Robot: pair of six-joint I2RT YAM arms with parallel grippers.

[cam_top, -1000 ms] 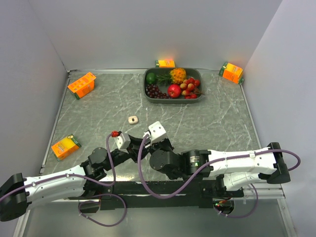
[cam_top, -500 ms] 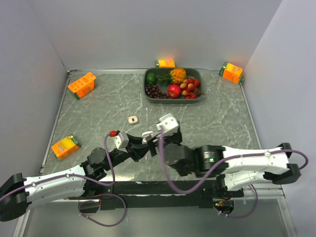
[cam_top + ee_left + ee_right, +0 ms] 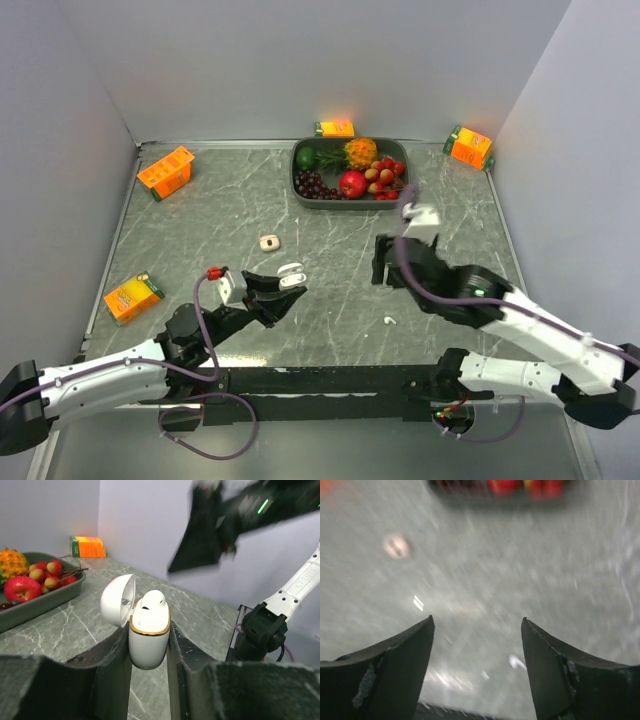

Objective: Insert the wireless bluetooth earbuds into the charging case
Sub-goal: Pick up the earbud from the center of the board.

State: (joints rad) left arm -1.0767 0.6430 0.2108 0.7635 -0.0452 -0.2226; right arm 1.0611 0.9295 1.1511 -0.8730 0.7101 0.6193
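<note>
The charging case (image 3: 149, 640) is white with a gold rim, and its lid (image 3: 117, 601) stands open. My left gripper (image 3: 148, 630) is shut on its body and holds it upright above the table. One white earbud (image 3: 152, 599) sits in the case. In the top view the case (image 3: 291, 270) and left gripper (image 3: 283, 285) are at centre left. Another earbud (image 3: 390, 321) lies loose on the marble. My right gripper (image 3: 385, 268) hangs open above and just beyond it. In the blurred right wrist view that earbud (image 3: 516, 661) shows below the open gripper (image 3: 477, 621), near its right finger.
A grey fruit tray (image 3: 345, 203) stands at the back centre. Orange juice cartons sit at the back left (image 3: 166, 170), front left (image 3: 132, 297), back centre (image 3: 335, 128) and back right (image 3: 468, 146). A small beige object (image 3: 268, 242) lies left of centre. Walls enclose three sides.
My right arm swung away from the left gripper, to the right and farther back, and its jaws opened. The loose earbud is now uncovered. The left gripper kept hold of the case.
</note>
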